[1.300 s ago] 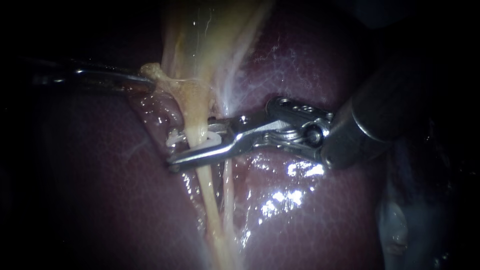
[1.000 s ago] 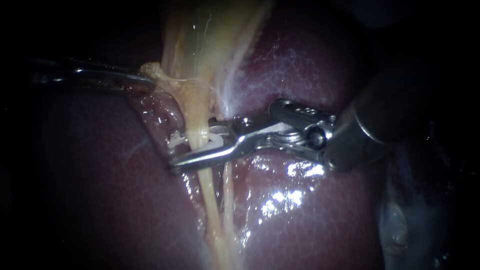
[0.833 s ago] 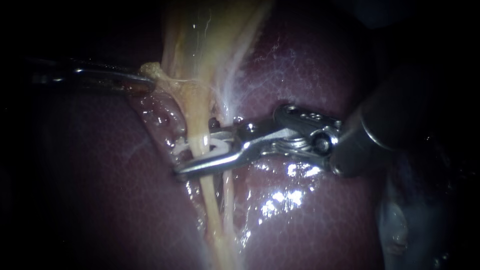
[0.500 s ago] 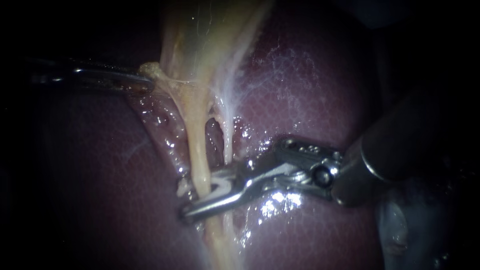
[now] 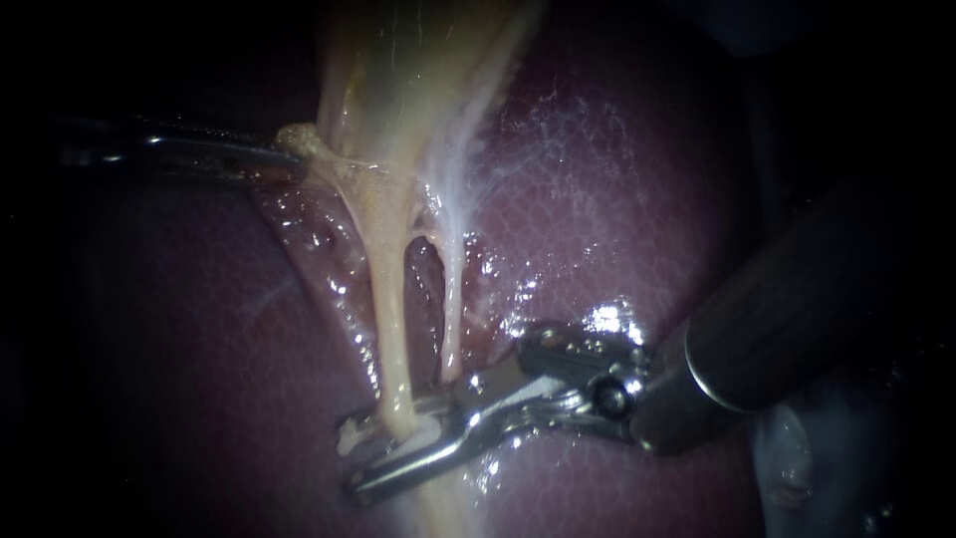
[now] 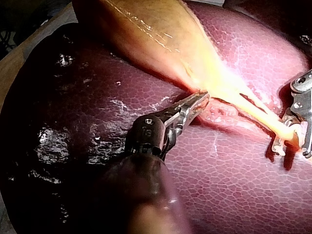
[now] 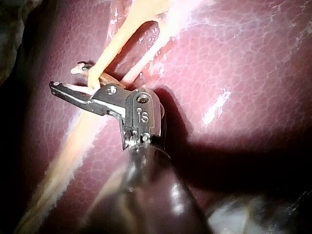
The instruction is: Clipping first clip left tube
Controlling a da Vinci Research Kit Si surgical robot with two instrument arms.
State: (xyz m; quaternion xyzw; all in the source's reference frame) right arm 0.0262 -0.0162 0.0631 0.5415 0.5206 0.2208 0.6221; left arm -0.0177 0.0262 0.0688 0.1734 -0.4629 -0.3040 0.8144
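left instrument [image 6: 201, 100]: its shaft comes in from the left of the endoscope view. The 2 jaws lie almost together and pinch a small fold of pale tissue [image 5: 299, 139] at the lower edge of the gallbladder.
gallbladder [image 5: 398, 70]: yellowish, at the top of the endoscope view. It becomes narrow downward and goes over into 2 tubes.
liver [image 5: 617, 199]: dark red and wet, under the gallbladder and under both tubes.
left tube [image 5: 391, 329]: the thicker one, yellow and stretched straight. It runs down from the gallbladder and passes between the jaws of the right instrument.
right tube [image 5: 453, 309]: thinner and paler, just beside the left tube, with a narrow strip of liver showing between them. Its lower part goes behind the upper jaw of the right instrument. I cannot tell if it is inside the jaws.
right instrument [image 5: 383, 450]: its shaft comes in from the right of the endoscope view. The 2 jaws stand a little apart and carry the white clip between them, 1 jaw on each side of the left tube.
white clip [image 5: 349, 434]: it sits between the jaws, around the left tube. 1 end sticks out beyond the tube, on the side away from the shaft. I cannot tell if it is locked.
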